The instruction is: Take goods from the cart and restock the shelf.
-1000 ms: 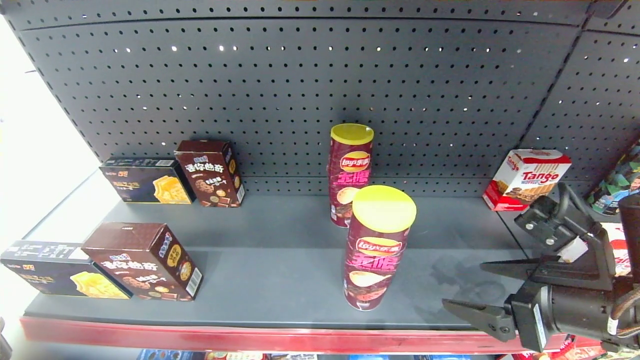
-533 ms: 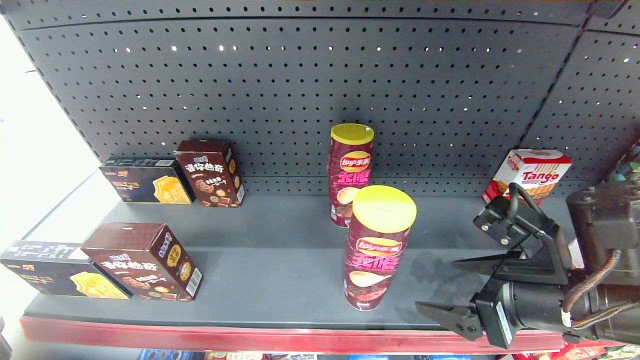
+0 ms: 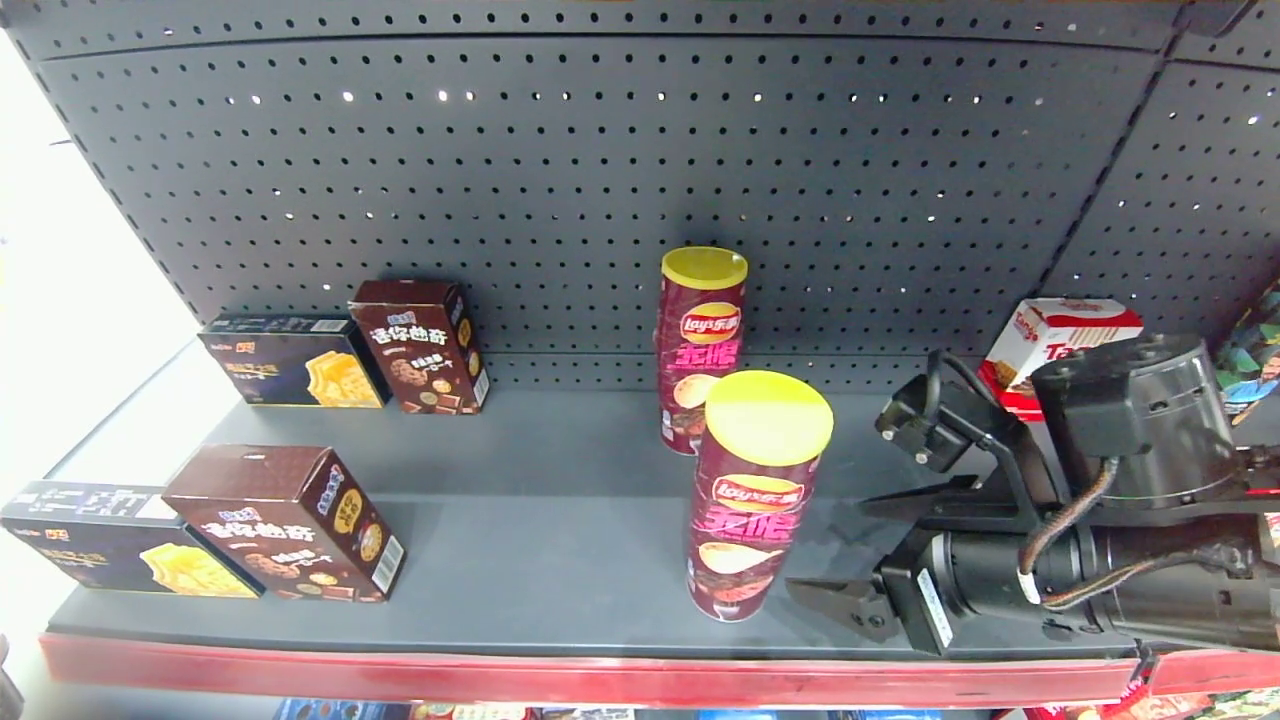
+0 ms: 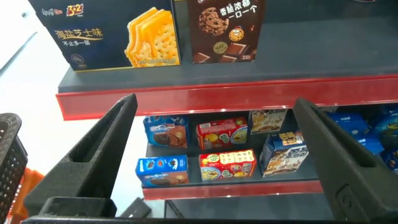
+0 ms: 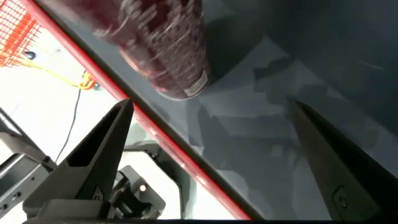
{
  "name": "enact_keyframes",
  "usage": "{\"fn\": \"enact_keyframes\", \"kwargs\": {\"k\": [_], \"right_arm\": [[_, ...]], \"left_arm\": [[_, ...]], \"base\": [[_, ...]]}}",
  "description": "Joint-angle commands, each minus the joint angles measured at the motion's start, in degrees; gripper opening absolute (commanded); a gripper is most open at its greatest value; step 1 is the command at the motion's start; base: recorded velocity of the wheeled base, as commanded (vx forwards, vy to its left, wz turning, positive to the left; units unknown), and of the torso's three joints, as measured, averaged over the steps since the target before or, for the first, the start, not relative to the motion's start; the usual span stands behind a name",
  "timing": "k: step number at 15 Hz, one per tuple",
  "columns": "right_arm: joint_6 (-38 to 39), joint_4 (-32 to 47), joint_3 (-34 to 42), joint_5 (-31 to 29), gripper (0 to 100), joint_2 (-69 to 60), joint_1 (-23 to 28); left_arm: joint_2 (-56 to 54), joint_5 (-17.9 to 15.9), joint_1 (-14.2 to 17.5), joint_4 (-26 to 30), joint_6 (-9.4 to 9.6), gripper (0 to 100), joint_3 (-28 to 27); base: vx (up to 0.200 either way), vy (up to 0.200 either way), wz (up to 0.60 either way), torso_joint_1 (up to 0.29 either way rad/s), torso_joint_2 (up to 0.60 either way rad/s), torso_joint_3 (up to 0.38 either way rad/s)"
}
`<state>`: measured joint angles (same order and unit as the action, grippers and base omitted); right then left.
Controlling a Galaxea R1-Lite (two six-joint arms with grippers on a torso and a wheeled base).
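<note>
Two maroon chip cans with yellow lids stand mid-shelf, the front can [image 3: 755, 495] near the edge and the back can [image 3: 700, 345] by the pegboard. My right gripper [image 3: 835, 550] is open just to the right of the front can, low over the grey shelf board [image 3: 560, 540], with nothing between its fingers. In the right wrist view the front can [image 5: 165, 43] stands just beyond the open right gripper [image 5: 211, 106]. My left gripper [image 4: 216, 101] is open and holds nothing, in front of the red shelf edge [image 4: 249, 96] below the left-hand boxes.
Brown cookie boxes [image 3: 290, 520] [image 3: 420, 345] and dark cracker boxes [image 3: 120, 545] [image 3: 290, 360] stand at the shelf's left. A red-and-white wafer box [image 3: 1050, 335] sits at the back right behind my right arm. A lower shelf holds small snack boxes [image 4: 224, 149]. A black mesh basket [image 4: 9, 165] is at the left.
My right gripper has moved left along the shelf front toward the front can, staying open. The cans and boxes have not moved.
</note>
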<state>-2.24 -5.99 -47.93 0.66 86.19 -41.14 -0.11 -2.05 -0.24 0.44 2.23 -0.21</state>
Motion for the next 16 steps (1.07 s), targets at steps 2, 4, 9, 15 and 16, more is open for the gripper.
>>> {"fn": "enact_keyframes", "kwargs": {"k": [2, 4, 9, 15, 16], "right_arm": [[-0.1, 0.0, -1.2, 0.0, 100, 2.1, 1.1], [-0.1, 0.0, -1.5, 0.0, 100, 2.8, 1.8], [-0.1, 0.0, -3.3, 0.0, 100, 4.3, 2.1], [-0.1, 0.1, -2.3, -0.2, 100, 3.0, 3.0], [-0.1, 0.1, -2.3, -0.2, 100, 2.8, 4.0]], "left_arm": [[0.1, 0.0, 0.0, 0.0, -0.12, 100, 0.0], [0.1, 0.0, 0.0, 0.0, -0.12, 100, 0.0], [0.1, 0.0, 0.1, 0.0, -0.12, 100, 0.0], [0.1, 0.1, 0.1, 0.0, -0.21, 100, 0.0], [0.1, 0.0, 0.0, 0.0, -0.21, 100, 0.0]], "base": [[0.0, 0.0, 0.0, 0.0, 0.0, 0.0], [0.0, 0.0, 0.0, 0.0, 0.0, 0.0], [0.0, 0.0, 0.0, 0.0, 0.0, 0.0], [0.0, 0.0, 0.0, 0.0, 0.0, 0.0], [0.0, 0.0, 0.0, 0.0, 0.0, 0.0]]}}
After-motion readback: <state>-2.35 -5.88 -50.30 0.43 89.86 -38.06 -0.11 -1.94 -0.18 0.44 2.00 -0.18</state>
